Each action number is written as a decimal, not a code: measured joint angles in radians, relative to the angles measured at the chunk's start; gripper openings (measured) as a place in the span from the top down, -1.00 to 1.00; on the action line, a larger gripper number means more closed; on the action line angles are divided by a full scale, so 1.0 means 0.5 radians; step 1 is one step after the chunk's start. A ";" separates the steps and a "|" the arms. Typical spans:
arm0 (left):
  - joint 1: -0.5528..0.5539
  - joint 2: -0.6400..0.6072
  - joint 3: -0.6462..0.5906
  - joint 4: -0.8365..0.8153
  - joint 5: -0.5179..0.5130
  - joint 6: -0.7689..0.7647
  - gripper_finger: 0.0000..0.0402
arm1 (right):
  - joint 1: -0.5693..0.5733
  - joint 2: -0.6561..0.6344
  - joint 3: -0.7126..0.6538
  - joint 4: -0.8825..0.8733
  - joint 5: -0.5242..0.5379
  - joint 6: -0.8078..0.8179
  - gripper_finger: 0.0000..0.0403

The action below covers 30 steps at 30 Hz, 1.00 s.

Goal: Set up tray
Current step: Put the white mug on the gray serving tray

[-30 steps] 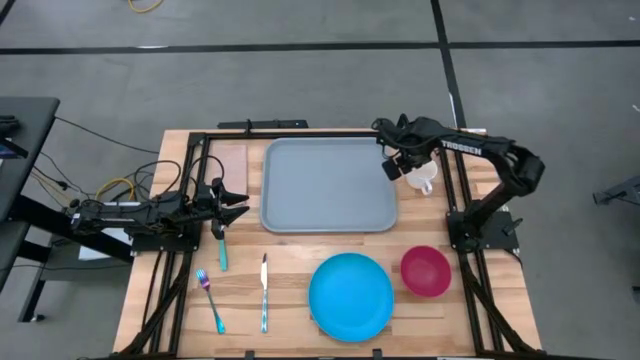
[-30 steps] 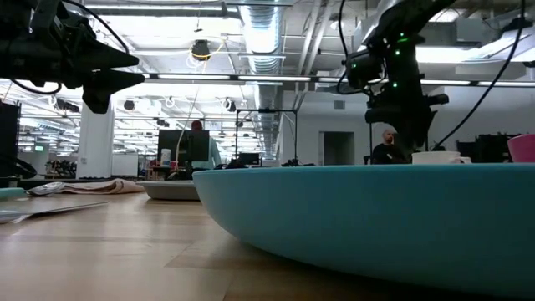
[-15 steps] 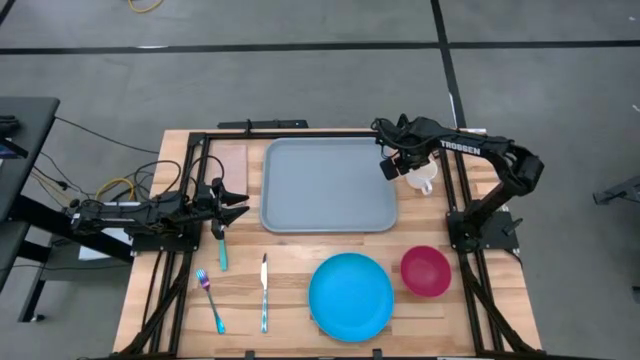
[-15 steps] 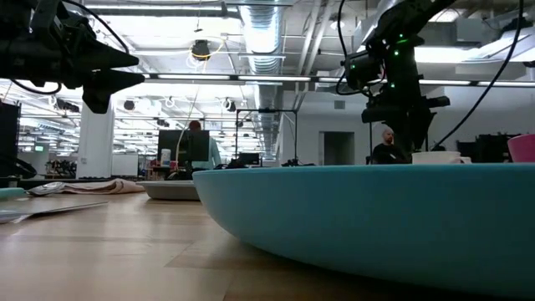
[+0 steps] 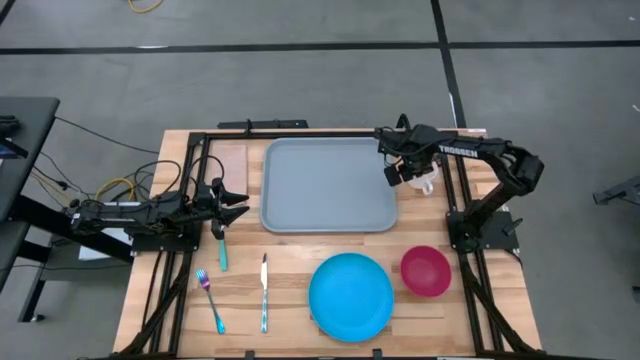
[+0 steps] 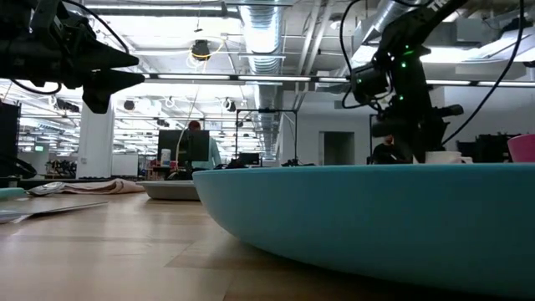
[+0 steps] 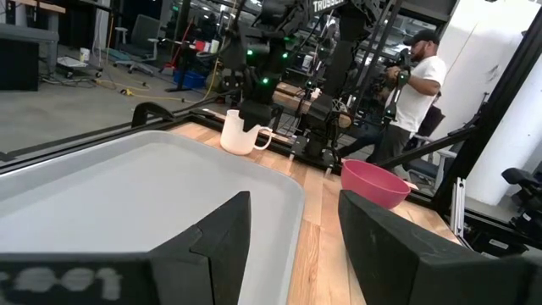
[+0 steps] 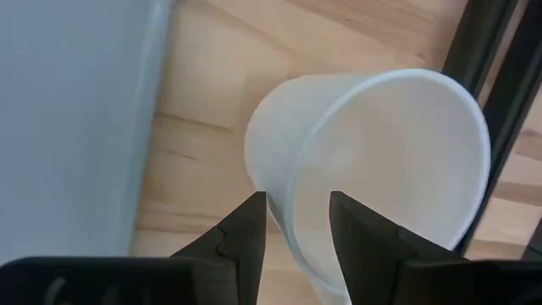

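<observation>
my left gripper (image 5: 237, 203) hangs with fingers spread, holding nothing, just off the left edge of the tray (image 5: 328, 186), above the spoon (image 5: 220, 248). the tray lies flat at the table's back centre. my right gripper (image 5: 399, 172) has its fingers parted astride the white mug (image 8: 373, 169) rim, beside the tray's right edge.

Wooden table (image 5: 290, 262), grey-blue tray (image 5: 329, 186), blue plate (image 5: 350, 296), pink bowl (image 5: 426, 271), white cup (image 5: 424, 177), fork (image 5: 210, 299), knife (image 5: 264, 292), teal-handled utensil (image 5: 222, 250)
</observation>
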<state>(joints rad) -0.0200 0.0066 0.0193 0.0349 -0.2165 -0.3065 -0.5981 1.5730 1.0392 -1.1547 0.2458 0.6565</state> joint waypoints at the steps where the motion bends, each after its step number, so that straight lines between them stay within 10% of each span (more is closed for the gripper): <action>1: 0.000 -0.001 0.001 0.000 0.000 0.000 0.16 | 0.001 0.000 -0.011 0.014 0.022 0.001 0.39; 14: 0.000 0.000 0.000 0.000 0.000 0.000 0.16 | 0.004 0.000 -0.026 0.051 0.041 -0.033 0.95; 30: 0.000 0.000 0.000 0.000 0.000 0.000 0.16 | 0.003 -0.001 0.394 0.143 -0.153 -0.401 0.98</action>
<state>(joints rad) -0.0200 0.0064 0.0193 0.0350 -0.2166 -0.3065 -0.5964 1.5726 1.2362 -1.0834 0.1691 0.4561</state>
